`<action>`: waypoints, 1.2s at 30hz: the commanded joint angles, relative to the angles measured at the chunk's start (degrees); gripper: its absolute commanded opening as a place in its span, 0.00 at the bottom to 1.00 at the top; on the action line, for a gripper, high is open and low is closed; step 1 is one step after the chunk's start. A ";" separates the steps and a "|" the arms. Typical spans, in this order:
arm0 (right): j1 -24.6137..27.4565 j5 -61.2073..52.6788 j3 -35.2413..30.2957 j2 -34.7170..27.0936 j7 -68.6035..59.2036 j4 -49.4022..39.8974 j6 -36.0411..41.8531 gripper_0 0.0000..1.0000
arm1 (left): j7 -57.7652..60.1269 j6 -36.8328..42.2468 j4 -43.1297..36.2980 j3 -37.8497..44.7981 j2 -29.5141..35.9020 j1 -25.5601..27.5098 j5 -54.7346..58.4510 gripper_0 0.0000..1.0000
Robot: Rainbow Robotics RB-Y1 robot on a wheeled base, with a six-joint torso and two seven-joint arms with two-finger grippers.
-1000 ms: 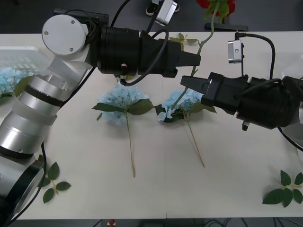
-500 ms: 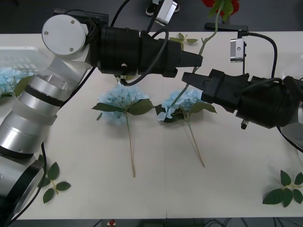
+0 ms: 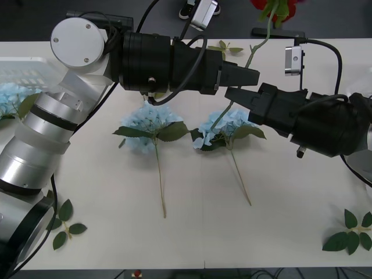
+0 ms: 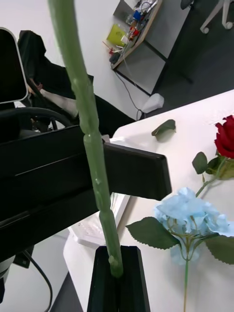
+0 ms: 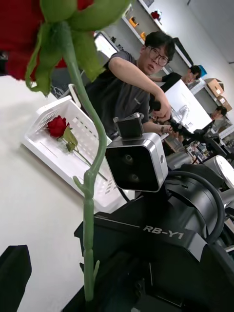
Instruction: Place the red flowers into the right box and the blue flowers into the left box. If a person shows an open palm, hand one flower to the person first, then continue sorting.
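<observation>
Two hydrangeas lay side by side mid-desk, stems toward the robot. Above them the right pincer held a rose stem rising toward the far edge, the left pincer just beside it. Leaf sprigs lay at the near corners.

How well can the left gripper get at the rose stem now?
Probably yes: the left gripper is open right at the stem, beside where the right gripper is shut on it, with nothing between.
</observation>
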 commanded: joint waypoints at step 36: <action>-7.86 52.54 -20.40 -21.96 -2.15 62.13 52.29 0.00 | 21.17 28.74 -2.66 11.76 -1.34 -4.84 -55.63 1.00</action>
